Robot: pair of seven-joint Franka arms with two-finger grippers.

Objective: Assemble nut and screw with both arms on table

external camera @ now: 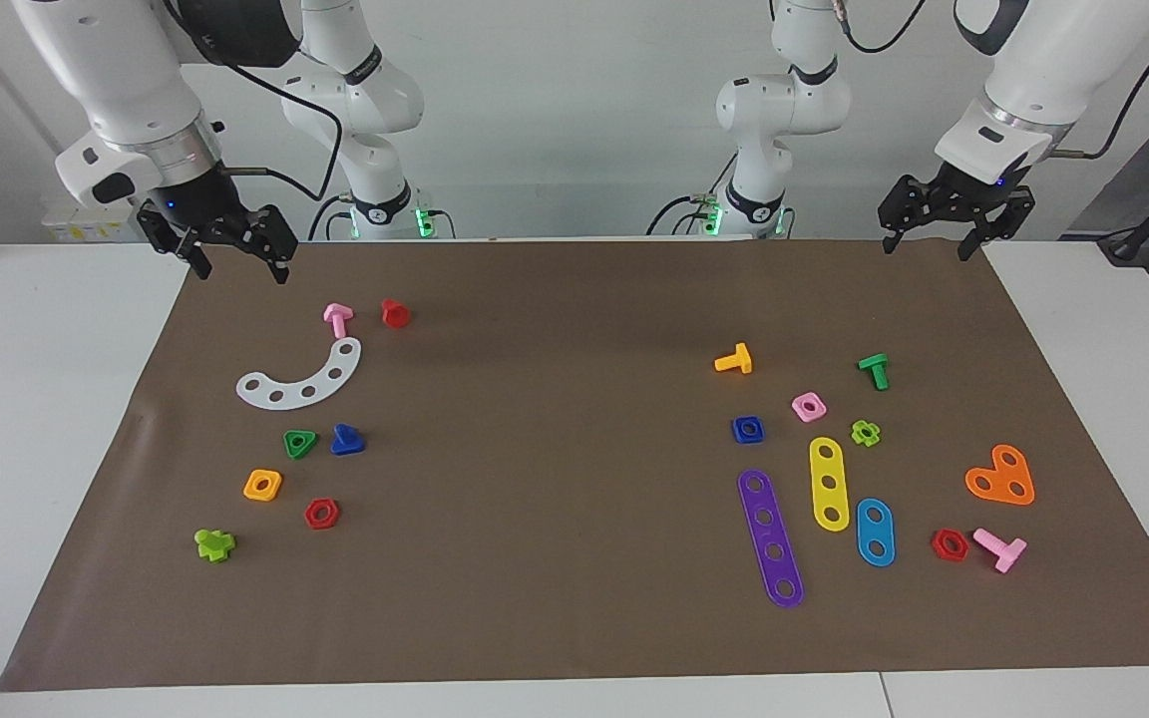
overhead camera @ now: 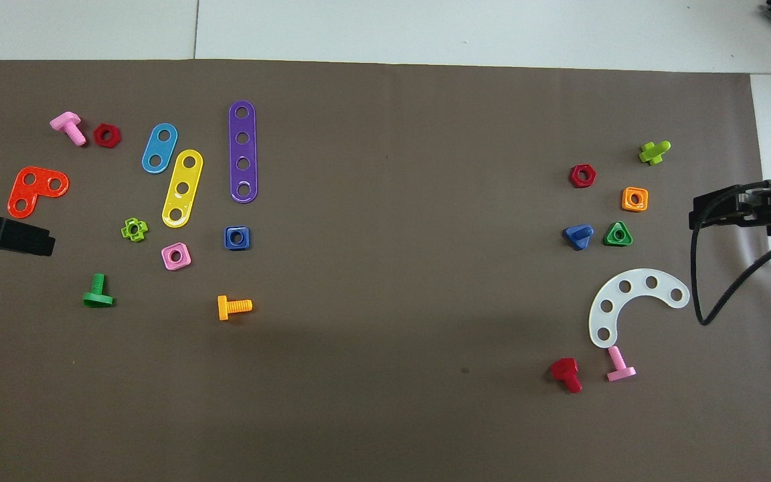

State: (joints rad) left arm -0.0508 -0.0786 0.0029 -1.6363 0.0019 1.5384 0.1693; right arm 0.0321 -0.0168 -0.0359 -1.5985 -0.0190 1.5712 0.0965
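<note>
Nut (external camera: 747, 429) flat on the mat (external camera: 555, 449), right of centre in the facing view, between the orange screw (external camera: 734, 359) above and the purple strip (external camera: 771, 538) below, pink nut (external camera: 808, 406) just beside. Screw (external camera: 346, 440) left of centre, resting on its triangular head, shaft up, touching or nearly touching the green nut (external camera: 299, 443). Both probably light, stiff, smooth plastic, apt to skid or twist under a loose pinch. Best taken, by judgement, across two flat sides of the nut, hole kept free; on the screw, across the head, shaft left bare, approach kept off the green nut. Left gripper (external camera: 954, 221) hanging at upper right, right gripper (external camera: 230, 244) at upper left, each over the mat's top edge, fingers spread, holding nothing, well apart from the parts.
</note>
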